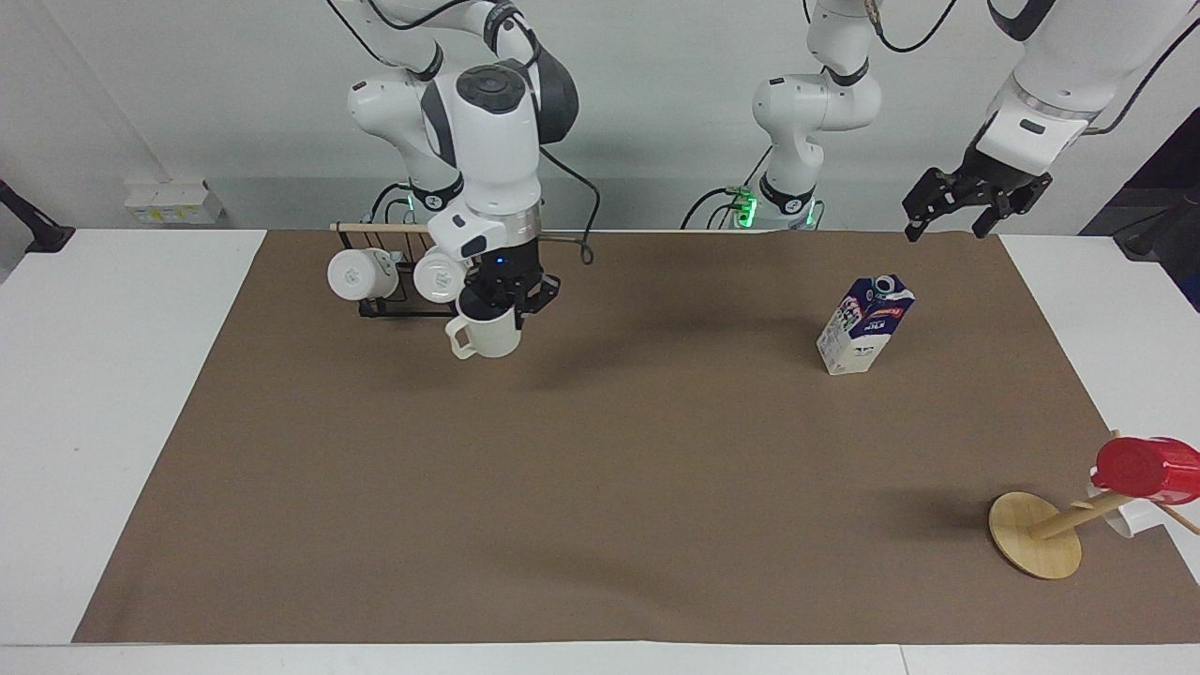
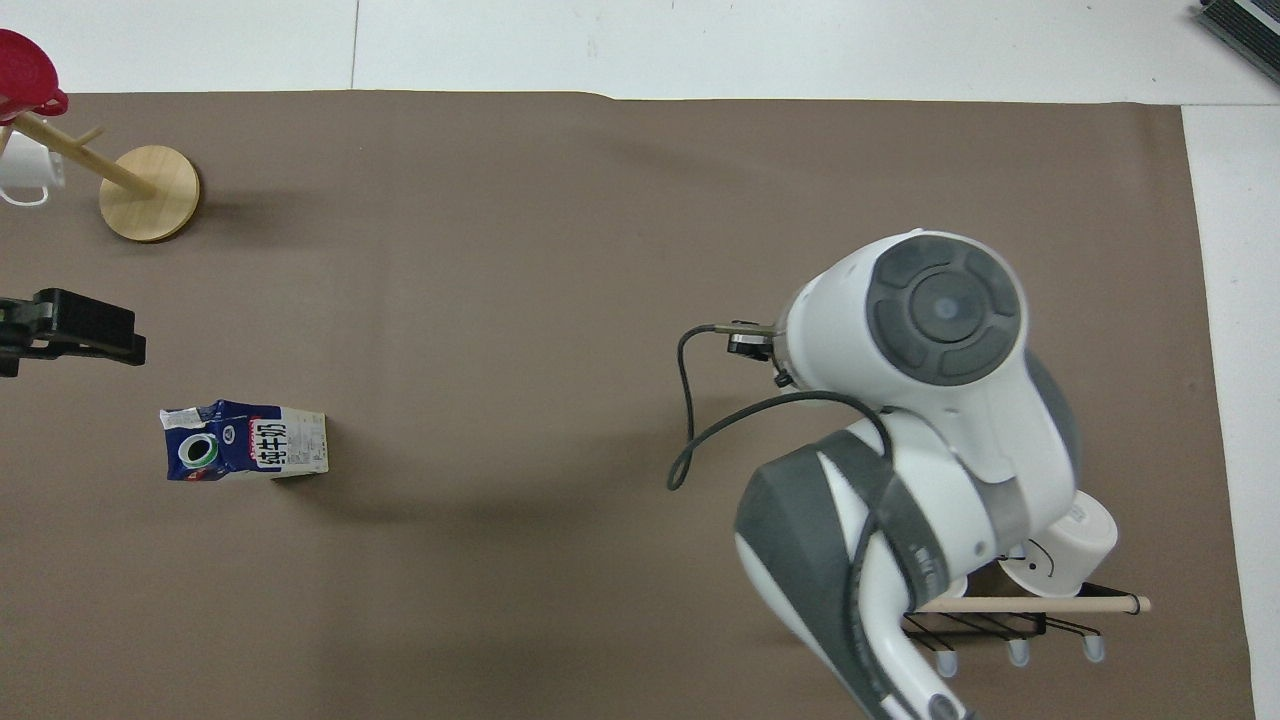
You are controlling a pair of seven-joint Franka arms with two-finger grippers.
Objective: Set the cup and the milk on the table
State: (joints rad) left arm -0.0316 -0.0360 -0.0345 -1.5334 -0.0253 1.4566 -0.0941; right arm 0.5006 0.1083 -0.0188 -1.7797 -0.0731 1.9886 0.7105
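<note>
the right gripper [image 1: 503,305] is clamped on the rim of the cup [image 1: 487,334] and carries it in the air over the brown mat [image 1: 600,525], just beside the wire mug rack [image 1: 403,292]. the grip takes only one wall — a quick swing could tilt the cup or slip it free, or clip the rack. the milk [image 1: 864,324] stands on the mat, well apart from the rack, toward the left arm's end. the left gripper [image 1: 966,211] waits above it, spread wide and empty.
</note>
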